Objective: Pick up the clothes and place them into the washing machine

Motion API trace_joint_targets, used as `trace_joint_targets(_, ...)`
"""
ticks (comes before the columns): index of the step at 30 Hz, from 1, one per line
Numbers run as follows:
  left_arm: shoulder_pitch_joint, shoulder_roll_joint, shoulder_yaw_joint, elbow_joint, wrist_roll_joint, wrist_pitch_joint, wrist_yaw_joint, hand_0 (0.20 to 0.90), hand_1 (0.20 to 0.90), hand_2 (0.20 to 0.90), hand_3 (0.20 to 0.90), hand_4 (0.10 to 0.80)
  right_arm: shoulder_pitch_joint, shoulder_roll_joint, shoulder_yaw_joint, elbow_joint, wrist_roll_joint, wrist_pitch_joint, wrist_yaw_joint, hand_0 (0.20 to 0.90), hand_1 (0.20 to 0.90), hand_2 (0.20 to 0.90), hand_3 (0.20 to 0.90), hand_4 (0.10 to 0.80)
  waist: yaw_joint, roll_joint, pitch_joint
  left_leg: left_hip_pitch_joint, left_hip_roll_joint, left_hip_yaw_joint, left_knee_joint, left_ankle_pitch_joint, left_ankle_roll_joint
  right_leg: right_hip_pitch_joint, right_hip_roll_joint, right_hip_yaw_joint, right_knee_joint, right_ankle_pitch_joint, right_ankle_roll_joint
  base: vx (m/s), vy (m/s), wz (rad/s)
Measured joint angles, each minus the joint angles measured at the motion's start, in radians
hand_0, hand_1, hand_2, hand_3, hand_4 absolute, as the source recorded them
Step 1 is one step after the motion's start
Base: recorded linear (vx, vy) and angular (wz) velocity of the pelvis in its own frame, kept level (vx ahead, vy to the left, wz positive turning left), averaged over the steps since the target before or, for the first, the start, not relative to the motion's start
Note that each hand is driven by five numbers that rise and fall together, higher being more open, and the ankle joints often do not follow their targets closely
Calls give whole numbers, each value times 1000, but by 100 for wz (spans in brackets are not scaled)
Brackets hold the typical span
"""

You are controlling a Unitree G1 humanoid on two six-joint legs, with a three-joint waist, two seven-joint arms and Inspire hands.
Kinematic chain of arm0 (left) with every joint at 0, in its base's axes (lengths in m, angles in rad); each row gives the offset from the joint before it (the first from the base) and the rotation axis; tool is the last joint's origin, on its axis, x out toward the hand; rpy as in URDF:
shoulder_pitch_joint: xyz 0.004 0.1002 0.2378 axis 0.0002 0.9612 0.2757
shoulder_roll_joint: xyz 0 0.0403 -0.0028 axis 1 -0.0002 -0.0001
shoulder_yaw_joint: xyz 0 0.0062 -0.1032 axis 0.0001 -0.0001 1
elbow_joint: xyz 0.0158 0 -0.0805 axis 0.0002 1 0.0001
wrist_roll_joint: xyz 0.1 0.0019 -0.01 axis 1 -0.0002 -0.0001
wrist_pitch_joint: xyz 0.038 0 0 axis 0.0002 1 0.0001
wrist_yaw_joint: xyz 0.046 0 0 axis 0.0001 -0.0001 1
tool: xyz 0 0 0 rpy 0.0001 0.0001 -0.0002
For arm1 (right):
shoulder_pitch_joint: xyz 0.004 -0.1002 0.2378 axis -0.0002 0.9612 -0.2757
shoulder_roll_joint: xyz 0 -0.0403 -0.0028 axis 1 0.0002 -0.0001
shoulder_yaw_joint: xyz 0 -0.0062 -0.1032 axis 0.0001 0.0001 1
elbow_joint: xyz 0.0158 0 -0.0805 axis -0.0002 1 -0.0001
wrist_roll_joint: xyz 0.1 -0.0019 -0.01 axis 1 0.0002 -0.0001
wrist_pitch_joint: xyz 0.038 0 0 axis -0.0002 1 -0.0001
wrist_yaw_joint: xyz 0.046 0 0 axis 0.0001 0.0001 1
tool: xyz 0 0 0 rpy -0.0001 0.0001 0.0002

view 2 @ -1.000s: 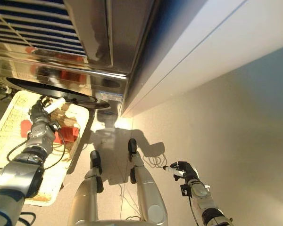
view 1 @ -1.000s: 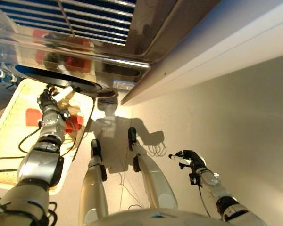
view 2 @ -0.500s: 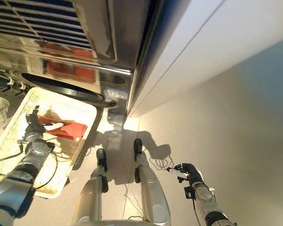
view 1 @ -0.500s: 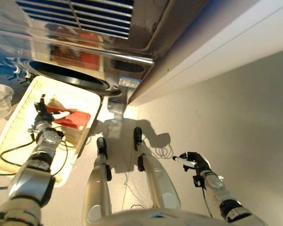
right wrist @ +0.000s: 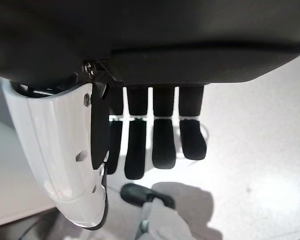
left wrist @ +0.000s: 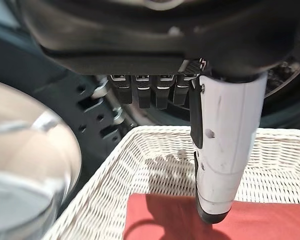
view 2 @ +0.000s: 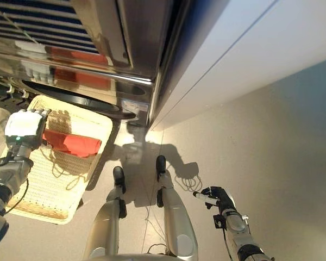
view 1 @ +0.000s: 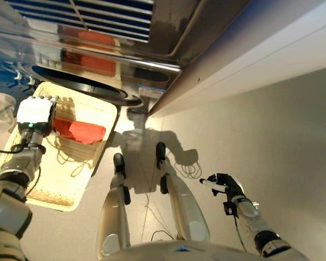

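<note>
A red cloth [view 1: 79,131] lies in a white wicker basket [view 1: 53,199] on the floor, right below the washing machine's dark round opening [view 1: 81,86]. My left hand [view 1: 35,111] hovers over the basket's far left part, its white-covered back up and its fingers straight. In the left wrist view its thumb [left wrist: 225,150] reaches over the red cloth [left wrist: 165,220] with nothing in its hold. My right hand [view 1: 224,182] hangs low at the right over bare floor, with relaxed fingers [right wrist: 162,142] and nothing in it.
The machine's clear round door [left wrist: 20,175] stands open to the left of the basket. The steel front of the washing machine [view 1: 125,51] fills the top of the view. A white wall [view 1: 261,54] runs along the right, with pale floor [view 1: 271,141] below it.
My left hand has come up out of the basket and turned its back upward, fingers straightened. The red cloth stays in the basket. The camera has shifted a little; the right hand is unchanged.
</note>
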Motion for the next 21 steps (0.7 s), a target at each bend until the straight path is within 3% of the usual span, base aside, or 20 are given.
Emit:
trace_joint_targets(7, -57, 29, -122, -56, 65, -16, -60, 900, 900, 900, 900, 800, 0, -23, 2, -7, 4, -11, 20, 900, 900, 900, 900, 800, -1, -1, 15, -2, -2, 5, 0, 0, 1, -7, 0, 8, 2, 0, 0, -5, 7, -1)
trace_joint_targets(14, -80, 30, -174, -54, 65, -55, -122, 900, 900, 900, 900, 800, -1, -50, 1, -21, 9, -12, 23, 900, 900, 900, 900, 800, -23, -2, 21, -15, -3, 8, 0, -2, 2, -25, 0, 12, 9, 0, -1, -5, 7, -2)
trace_joint_targets(21, -77, 23, -176, -62, 17, -106, -171, 900, 900, 900, 900, 800, -1, -63, 3, -23, 10, -10, 44, 900, 900, 900, 900, 800, -24, -3, 25, -19, -2, 14, 6, -8, 1, -33, 7, 21, 16, -6, -2, 42, 10, -3)
